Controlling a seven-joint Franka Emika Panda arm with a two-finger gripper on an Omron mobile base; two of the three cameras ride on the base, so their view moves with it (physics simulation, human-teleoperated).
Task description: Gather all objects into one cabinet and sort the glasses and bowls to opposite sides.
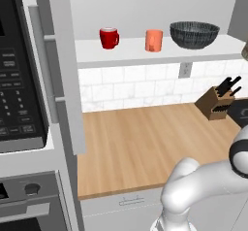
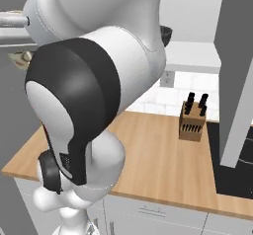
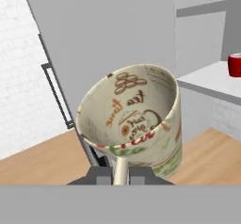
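Beige printed mug (image 3: 136, 119) right up against hand cam, tipped so inside shows, handle pinched between hand (image 3: 120, 173) fingers. Glossy red cup (image 1: 109, 37), salmon-orange cup (image 1: 154, 40), wide dark ribbed bowl (image 1: 194, 34) sit spaced along white cabinet shelf (image 1: 121, 53), bowl on right. Wooden countertop (image 1: 145, 142) below, knife block (image 1: 217, 101) by backsplash.

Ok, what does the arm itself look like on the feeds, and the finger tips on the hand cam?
The arm is glossy white with rounded, bulbous links and black bands at the joints. No cables or markings are visible. In the hand view the gripper has two small dark grey, blocky finger tips.
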